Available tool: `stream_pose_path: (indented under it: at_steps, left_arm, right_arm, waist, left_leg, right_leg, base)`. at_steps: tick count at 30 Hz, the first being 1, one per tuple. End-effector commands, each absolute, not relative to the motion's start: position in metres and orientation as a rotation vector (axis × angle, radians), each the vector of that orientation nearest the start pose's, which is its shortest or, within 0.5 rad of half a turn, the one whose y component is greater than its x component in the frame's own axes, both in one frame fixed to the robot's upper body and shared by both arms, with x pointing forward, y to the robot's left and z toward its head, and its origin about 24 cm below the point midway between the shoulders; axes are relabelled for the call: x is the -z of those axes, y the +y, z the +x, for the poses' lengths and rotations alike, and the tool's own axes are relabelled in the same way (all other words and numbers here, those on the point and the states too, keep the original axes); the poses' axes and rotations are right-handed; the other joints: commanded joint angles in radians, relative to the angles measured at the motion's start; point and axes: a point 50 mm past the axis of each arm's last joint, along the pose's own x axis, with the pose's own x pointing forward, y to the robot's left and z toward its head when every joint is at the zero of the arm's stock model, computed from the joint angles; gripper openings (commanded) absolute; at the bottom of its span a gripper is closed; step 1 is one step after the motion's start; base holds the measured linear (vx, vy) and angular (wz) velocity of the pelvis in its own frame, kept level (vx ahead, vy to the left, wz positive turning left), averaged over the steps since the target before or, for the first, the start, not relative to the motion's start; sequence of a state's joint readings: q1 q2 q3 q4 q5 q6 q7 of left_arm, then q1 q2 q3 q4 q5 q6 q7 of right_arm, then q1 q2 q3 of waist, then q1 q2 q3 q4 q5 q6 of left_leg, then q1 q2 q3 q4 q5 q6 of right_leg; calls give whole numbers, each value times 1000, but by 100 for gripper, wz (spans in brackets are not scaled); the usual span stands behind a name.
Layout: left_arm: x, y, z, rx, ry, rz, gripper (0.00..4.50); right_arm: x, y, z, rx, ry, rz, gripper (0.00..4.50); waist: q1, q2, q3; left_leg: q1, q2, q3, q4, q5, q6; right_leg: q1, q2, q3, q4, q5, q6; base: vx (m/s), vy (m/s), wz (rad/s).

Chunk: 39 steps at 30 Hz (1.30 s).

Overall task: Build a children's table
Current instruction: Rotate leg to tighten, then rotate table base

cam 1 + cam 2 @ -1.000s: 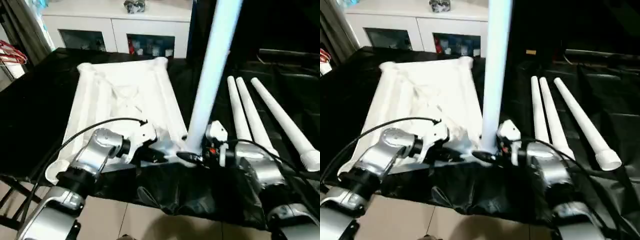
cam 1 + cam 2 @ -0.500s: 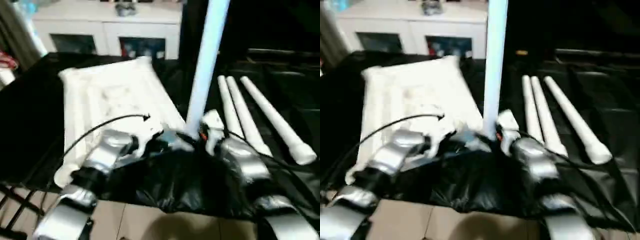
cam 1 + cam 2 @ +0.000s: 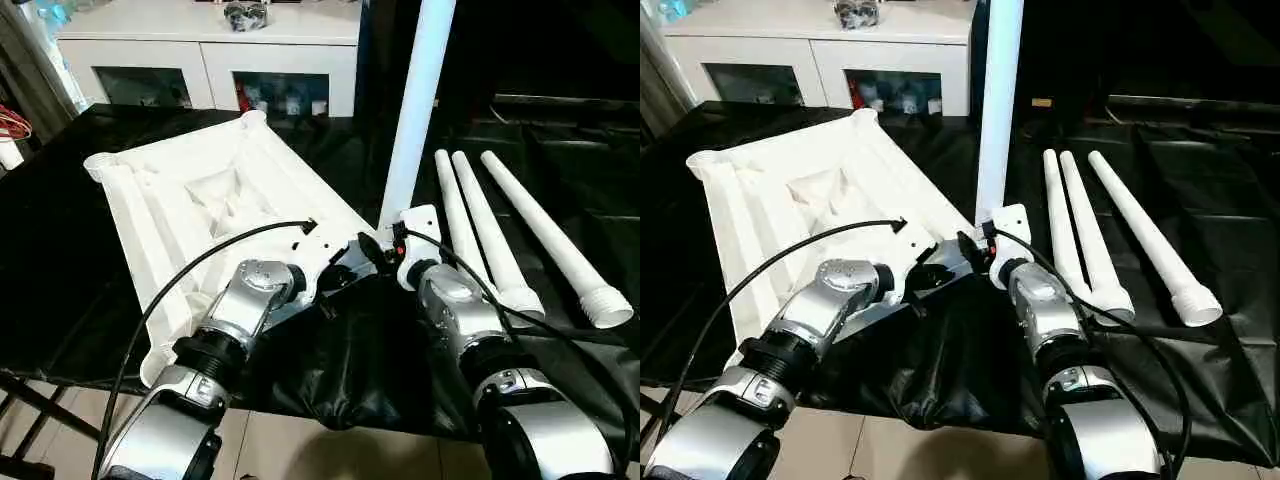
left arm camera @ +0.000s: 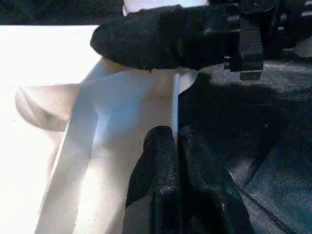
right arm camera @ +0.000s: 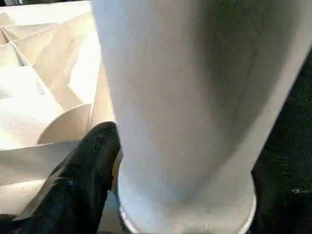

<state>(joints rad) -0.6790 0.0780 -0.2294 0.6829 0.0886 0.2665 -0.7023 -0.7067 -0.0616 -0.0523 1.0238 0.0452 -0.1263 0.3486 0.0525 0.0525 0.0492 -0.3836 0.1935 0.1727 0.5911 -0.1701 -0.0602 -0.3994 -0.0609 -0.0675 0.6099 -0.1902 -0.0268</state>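
Pinching tabletop (image 3: 190, 215) rim, left claw (image 4: 175, 146) shut; right claw (image 3: 385, 250) spread round upright leg (image 3: 415, 110).

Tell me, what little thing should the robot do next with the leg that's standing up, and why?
Probably twist the upright leg further into its corner socket. It stands at the near corner of the upside-down tabletop, the right pincer sits at its base, and the left pincer pinches the tabletop's thin edge, steadying it. Three more legs lie waiting on the black cloth.
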Motion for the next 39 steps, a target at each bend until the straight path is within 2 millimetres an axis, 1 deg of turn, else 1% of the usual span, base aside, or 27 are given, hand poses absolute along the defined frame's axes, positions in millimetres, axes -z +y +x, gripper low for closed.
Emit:
stream_pose_path:
  at_steps: [1, 4, 5, 7, 8, 10, 13, 14, 15, 17, 18, 19, 21, 22, 24, 26, 27, 28, 29, 30, 31, 32, 34, 36, 37, 38, 39]
  left_arm:
    - [-66, 38, 341, 995, 279, 278, 0]
    - [-63, 41, 344, 975, 293, 266, 28]
    - [-63, 42, 345, 962, 298, 245, 56]
    - [-64, 45, 349, 917, 292, 230, 59]
    - [-64, 45, 349, 917, 292, 230, 64]
    - [-66, 49, 352, 896, 269, 249, 95]
    - [-69, 56, 354, 876, 237, 242, 101]
    - [-70, 57, 354, 874, 232, 238, 101]
    - [-72, 65, 355, 844, 208, 230, 101]
    - [-76, 78, 356, 797, 188, 210, 101]
    - [-78, 84, 356, 775, 181, 208, 101]
    - [-82, 99, 356, 737, 174, 211, 101]
    - [-85, 116, 355, 701, 169, 235, 101]
    - [-85, 116, 355, 701, 169, 235, 101]
    - [-90, 133, 352, 670, 174, 275, 101]
    - [-97, 154, 348, 625, 182, 301, 101]
    - [-103, 169, 346, 577, 192, 311, 101]
    - [-107, 178, 344, 544, 199, 318, 101]
    - [-108, 185, 343, 521, 207, 325, 101]
    - [-110, 210, 337, 428, 241, 369, 101]
    - [-110, 218, 335, 396, 257, 391, 101]
    - [-110, 218, 335, 396, 257, 391, 101]
    - [-106, 243, 328, 300, 324, 459, 101]
    - [-105, 257, 324, 234, 366, 512, 101]
    - [-105, 263, 321, 205, 387, 518, 84]
    - [-105, 266, 319, 193, 403, 520, 73]
    - [-104, 269, 317, 185, 419, 524, 65]
  right_arm:
    - [-20, -91, 349, -535, 264, -10, 360]
    - [-26, -108, 348, -559, 212, -52, 366]
    - [-27, -113, 348, -565, 203, -67, 368]
    - [-31, -133, 345, -564, 181, -89, 368]
    - [-31, -133, 345, -564, 181, -89, 368]
    - [-36, -149, 343, -547, 159, -89, 368]
    - [-41, -166, 340, -547, 144, -99, 368]
    - [-42, -168, 339, -550, 143, -102, 368]
    - [-46, -173, 337, -569, 133, -109, 368]
    - [-51, -177, 334, -599, 125, -110, 368]
    - [-53, -179, 333, -610, 120, -110, 368]
    - [-58, -180, 331, -636, 108, -108, 368]
    - [-63, -182, 328, -664, 102, -107, 368]
    - [-63, -182, 328, -664, 102, -107, 368]
    - [-63, -180, 323, -718, 118, -116, 368]
    - [-61, -175, 316, -789, 153, -130, 368]
    - [-60, -170, 311, -833, 172, -141, 368]
    - [-58, -166, 308, -861, 184, -148, 368]
    - [-57, -164, 308, -868, 192, -154, 368]
    - [-52, -156, 307, -876, 222, -181, 368]
    - [-50, -154, 307, -872, 233, -191, 368]
    - [-50, -154, 307, -872, 233, -191, 368]
    - [-44, -149, 311, -839, 261, -201, 368]
    - [-41, -148, 314, -812, 289, -211, 368]
    - [-41, -147, 316, -803, 297, -211, 368]
    - [-40, -147, 317, -800, 303, -208, 368]
    - [-40, -146, 317, -800, 308, -205, 349]
  waist:
    - [-1, -4, -65]
    - [3, -3, -64]
    - [6, -1, -66]
    - [12, -3, -68]
    - [13, -4, -68]
    - [11, -12, -70]
    - [13, -22, -69]
    - [15, -20, -69]
    - [13, -29, -67]
    - [17, -25, -66]
    - [16, -37, -64]
    - [17, -29, -66]
    - [15, -38, -63]
    - [14, -36, -63]
    - [16, -36, -63]
    - [17, -34, -61]
    - [16, -38, -61]
    - [16, -34, -60]
    - [16, -32, -58]
    - [14, -32, -58]
    - [6, -35, -55]
    - [7, -33, -55]
    - [7, -34, -51]
    - [8, -33, -53]
    - [9, -27, -55]
    - [10, -28, -54]
    - [13, -27, -55]
  left_leg:
    - [14, 34, -12, -67, -224, 63]
    - [15, 32, -8, -63, -218, 77]
    - [16, 32, -8, -61, -213, 80]
    - [10, 29, -7, -57, -179, 97]
    - [9, 31, -8, -58, -176, 101]
    - [4, 30, -10, -56, -152, 119]
    - [4, 29, -8, -52, -135, 139]
    - [5, 30, -7, -52, -136, 141]
    - [4, 27, -5, -52, -141, 141]
    - [6, 32, -7, -54, -146, 137]
    - [3, 32, -7, -55, -147, 138]
    - [5, 34, -8, -55, -141, 135]
    - [3, 37, -9, -58, -137, 135]
    - [6, 37, -8, -57, -140, 132]
    - [10, 41, -9, -59, -144, 121]
    - [9, 41, -9, -60, -141, 115]
    - [11, 42, -8, -61, -140, 109]
    - [11, 43, -9, -62, -140, 103]
    - [12, 43, -9, -63, -147, 101]
    - [11, 42, -11, -64, -161, 88]
    - [8, 38, -10, -65, -167, 83]
    - [12, 39, -10, -65, -177, 74]
    - [15, 37, -9, -67, -207, 55]
    - [16, 38, -11, -70, -205, 42]
    - [19, 40, -12, -69, -202, 34]
    - [19, 38, -11, -69, -202, 36]
    - [20, 38, -11, -68, -197, 34]
  right_leg:
    - [53, -80, 44, -82, -174, -225]
    - [54, -79, 44, -84, -164, -222]
    - [53, -80, 45, -83, -161, -222]
    - [58, -79, 43, -80, -125, -225]
    - [60, -80, 43, -79, -116, -225]
    - [62, -81, 41, -75, -93, -225]
    - [63, -80, 40, -76, -105, -223]
    - [61, -80, 40, -77, -113, -222]
    - [60, -78, 39, -80, -132, -217]
    - [58, -80, 40, -79, -160, -209]
    - [59, -80, 39, -78, -169, -205]
    - [57, -81, 39, -76, -167, -205]
    - [55, -80, 40, -73, -164, -202]
    - [52, -79, 41, -74, -173, -200]
    - [51, -79, 42, -71, -174, -202]
    - [49, -77, 43, -70, -156, -204]
    - [47, -75, 43, -69, -141, -210]
    - [48, -75, 43, -64, -125, -217]
    - [46, -76, 44, -67, -131, -215]
    - [47, -76, 43, -65, -145, -216]
    - [46, -74, 43, -70, -160, -211]
    - [44, -75, 43, -70, -176, -210]
    - [42, -75, 46, -77, -237, -194]
    - [40, -72, 47, -73, -231, -186]
    - [38, -74, 48, -69, -211, -193]
    - [37, -73, 49, -72, -204, -194]
    - [39, -74, 49, -69, -182, -200]
  base:
    - [0, 0, 0]
    - [0, 0, 0]
    - [0, 0, 0]
    - [0, 0, 0]
    - [0, 0, 0]
    - [0, 0, 0]
    - [0, 0, 0]
    - [0, 0, 0]
    - [0, 0, 0]
    - [0, 0, 0]
    - [0, 0, 0]
    - [0, 0, 0]
    - [0, 0, 0]
    - [0, 0, 0]
    - [0, 0, 0]
    - [0, 0, 0]
    - [0, 0, 0]
    - [0, 0, 0]
    - [0, 0, 0]
    - [0, 0, 0]
    - [0, 0, 0]
    - [0, 0, 0]
    - [0, 0, 0]
    - [0, 0, 0]
    - [0, 0, 0]
    - [0, 0, 0]
    - [0, 0, 0]
